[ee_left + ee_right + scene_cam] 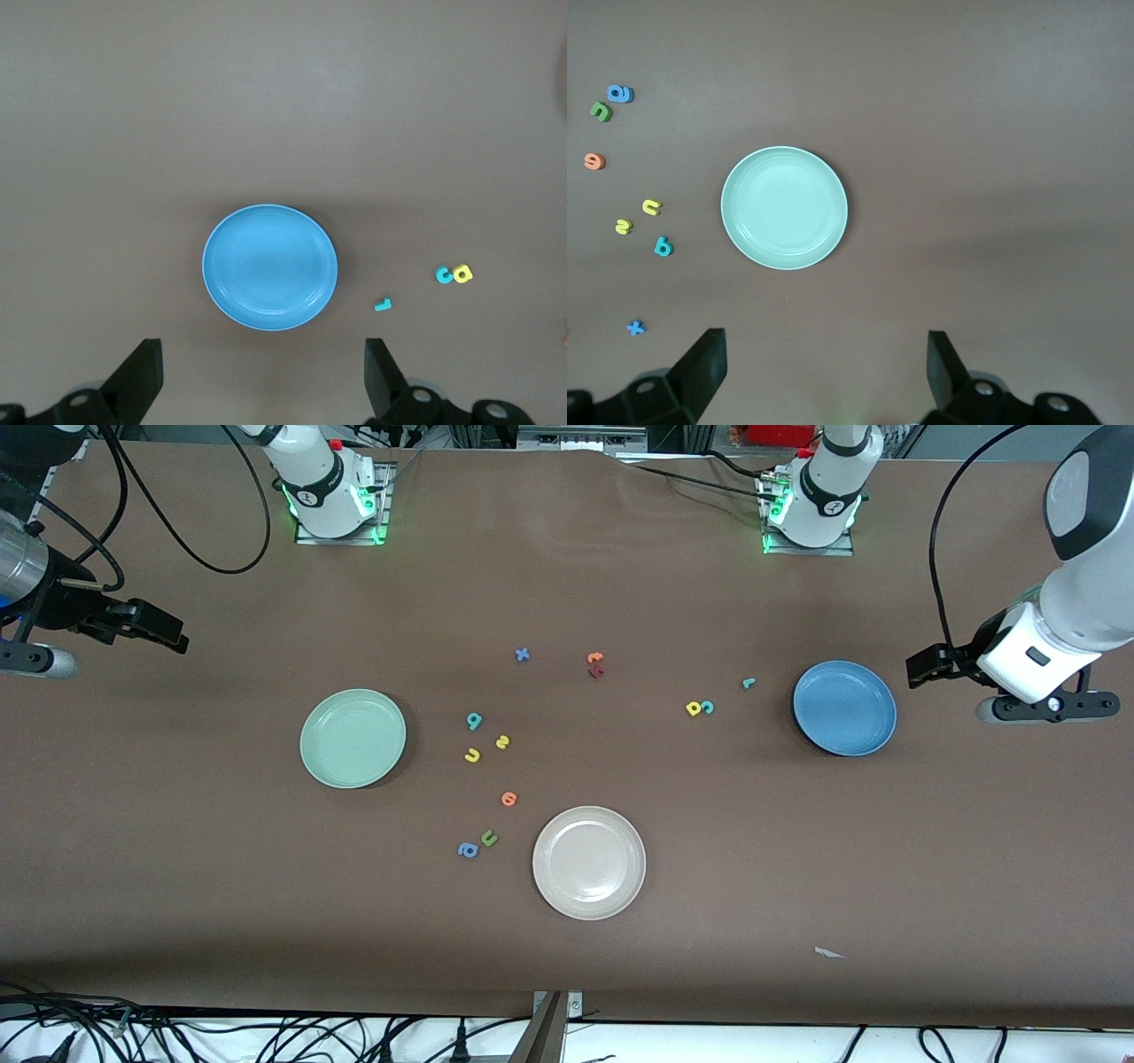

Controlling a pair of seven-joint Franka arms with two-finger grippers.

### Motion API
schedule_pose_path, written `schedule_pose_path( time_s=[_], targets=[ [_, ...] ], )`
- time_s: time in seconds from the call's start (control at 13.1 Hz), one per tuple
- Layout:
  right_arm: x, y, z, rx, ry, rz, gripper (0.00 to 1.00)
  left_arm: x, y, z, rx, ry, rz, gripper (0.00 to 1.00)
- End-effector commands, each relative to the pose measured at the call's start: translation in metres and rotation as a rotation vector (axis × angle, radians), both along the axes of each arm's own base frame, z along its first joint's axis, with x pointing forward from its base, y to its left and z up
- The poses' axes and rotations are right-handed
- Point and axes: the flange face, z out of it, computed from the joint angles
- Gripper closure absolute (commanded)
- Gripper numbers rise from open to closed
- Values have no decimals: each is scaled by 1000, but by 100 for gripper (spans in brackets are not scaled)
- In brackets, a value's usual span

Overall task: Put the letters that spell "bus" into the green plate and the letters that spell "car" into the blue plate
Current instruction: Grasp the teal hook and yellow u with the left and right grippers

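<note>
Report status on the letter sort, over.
Both pincers open: left pincer, right pincer waiting high. Green plate, blue plate hold no letters. Nothing blocking.

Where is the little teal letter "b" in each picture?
Front view: the teal "b" lies on the table beside the green plate, toward the left arm's end, just farther from the camera than the yellow "u".
Left wrist view: not in it.
Right wrist view: the teal "b" lies beside the green plate, close to the yellow "u".
Shared landmark: the green plate.
</note>
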Motion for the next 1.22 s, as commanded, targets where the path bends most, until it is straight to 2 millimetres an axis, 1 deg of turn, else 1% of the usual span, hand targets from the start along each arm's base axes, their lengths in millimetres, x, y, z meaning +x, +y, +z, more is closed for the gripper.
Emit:
schedule_pose_path(
  time_s=[0.0, 0.08, 0.15, 0.23, 0.3, 0.38, 0.46, 0.53, 0.61, 0.69, 0.76, 0.84, 0.91, 0.99, 1.07, 1.14],
  targets=[
    [0, 1, 3, 9, 5, 4, 0, -2, -26, -9, -21, 30, 9, 0],
    [1, 1, 1, 9, 7, 3, 0, -2, -41, -17, -25, 46, 16, 0],
    [5, 3, -6, 14, 13, -2, 0, -5, -56, -28, -23, 67, 18, 0],
    [10, 7, -16, 19, 22, 3, 0, -9, -61, -37, -21, 84, 16, 0],
    [16, 25, -32, 23, 46, 27, 0, -13, -70, -47, -36, 104, 8, 0],
    [20, 36, -41, 21, 54, 46, 0, -17, -73, -59, -64, 120, 17, 0],
    [20, 56, -44, 19, 50, 77, 0, -20, -76, -70, -80, 128, 22, 0],
    [21, 71, -58, 15, 77, 101, 0, -25, -85, -82, -84, 142, 9, 0],
    [23, 76, -69, 15, 94, 109, 0, -29, -92, -90, -86, 143, 6, 0],
    [27, 84, -84, 13, 119, 121, 0, -36, -96, -106, -80, 155, 11, 0],
    [31, 90, -98, 13, 128, 129, 0, -45, -107, -124, -76, 159, -5, 0],
    [33, 102, -113, 11, 136, 148, 0, -54, -111, -142, -70, 152, 8, 0],
    [36, 117, -128, 10, 129, 162, 0, -63, -123, -158, -65, 139, 16, 0],
    [35, 127, -140, 6, 123, 147, 0, -70, -130, -173, -61, 127, 25, 0],
    [35, 141, -154, 1, 122, 138, 0, -76, -130, -186, -60, 117, 32, 0],
    [35, 150, -163, -2, 114, 125, 0, -83, -128, -201, -60, 113, 34, 0]
  ],
)
